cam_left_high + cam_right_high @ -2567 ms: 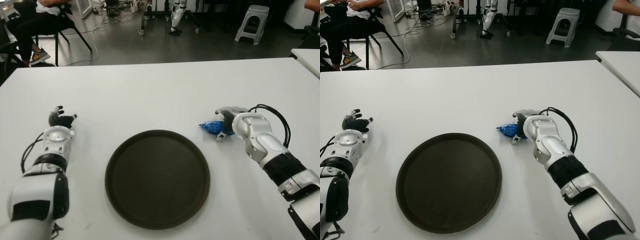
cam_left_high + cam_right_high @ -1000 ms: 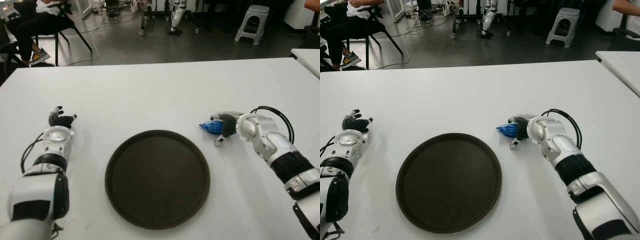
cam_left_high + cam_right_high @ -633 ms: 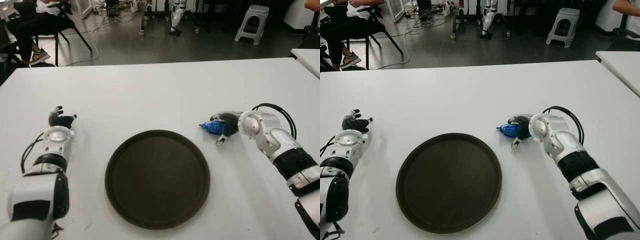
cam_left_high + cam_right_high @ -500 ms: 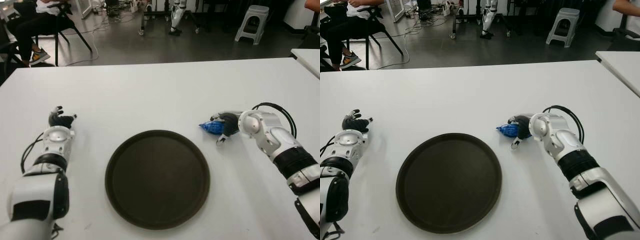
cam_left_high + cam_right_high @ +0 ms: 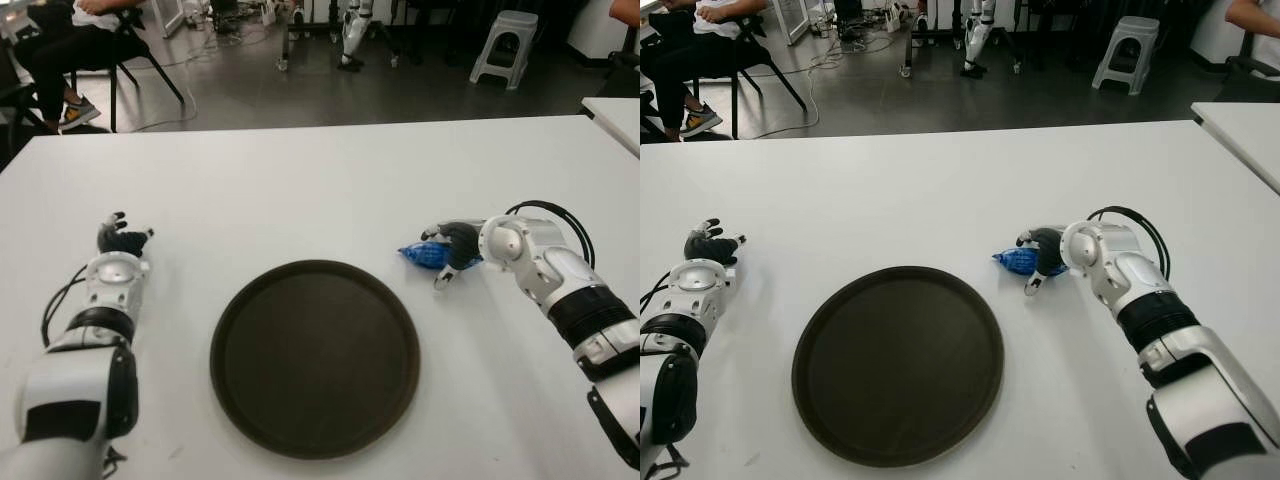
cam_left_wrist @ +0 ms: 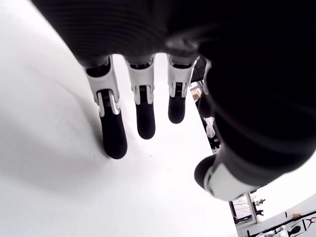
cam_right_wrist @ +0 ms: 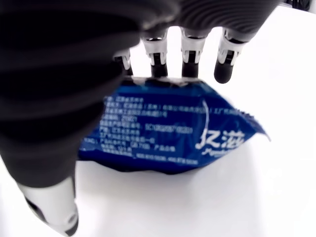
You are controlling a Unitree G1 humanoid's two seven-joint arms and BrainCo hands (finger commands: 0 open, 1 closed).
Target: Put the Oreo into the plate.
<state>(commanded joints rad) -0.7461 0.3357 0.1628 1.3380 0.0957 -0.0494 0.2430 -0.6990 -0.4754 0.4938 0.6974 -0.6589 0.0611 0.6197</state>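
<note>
The Oreo is a blue packet (image 5: 422, 256) lying on the white table (image 5: 300, 190), just past the right rim of the round dark plate (image 5: 314, 356). My right hand (image 5: 450, 257) sits over the packet's right end. In the right wrist view its fingers (image 7: 189, 52) reach straight past the packet (image 7: 168, 133) and the thumb (image 7: 52, 207) hangs on the near side, so nothing is gripped. Nothing lies on the plate. My left hand (image 5: 120, 238) shows far left of the plate, its fingers (image 6: 143, 113) extended above the tabletop.
A second white table (image 5: 615, 115) juts in at the right edge. Beyond the far table edge are a grey stool (image 5: 505, 45), a seated person on a chair (image 5: 70, 45) and cables on the floor.
My right forearm has swung outward to the right and the wrist has turned, while the hand stays at the packet. The packet and the left hand have not moved.
</note>
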